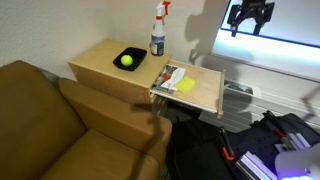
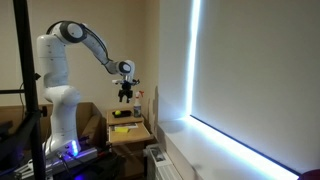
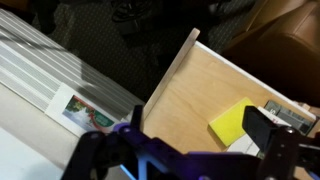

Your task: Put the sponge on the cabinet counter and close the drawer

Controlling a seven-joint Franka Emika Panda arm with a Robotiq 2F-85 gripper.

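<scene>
The yellow sponge lies flat in the open light-wood drawer, which is pulled out from the cabinet. Beside the sponge in the drawer lies a small printed packet. The cabinet counter is the tan top just beyond the drawer. In the wrist view the sponge sits on the drawer floor, below and between my fingers. My gripper is open and empty, high above the drawer's outer end. It also shows in the exterior view with the whole arm and in the wrist view.
On the counter stand a black bowl holding a yellow-green ball and a spray bottle. A brown leather sofa adjoins the cabinet. Dark bags and gear lie on the floor by the drawer. A bright window blind is close by.
</scene>
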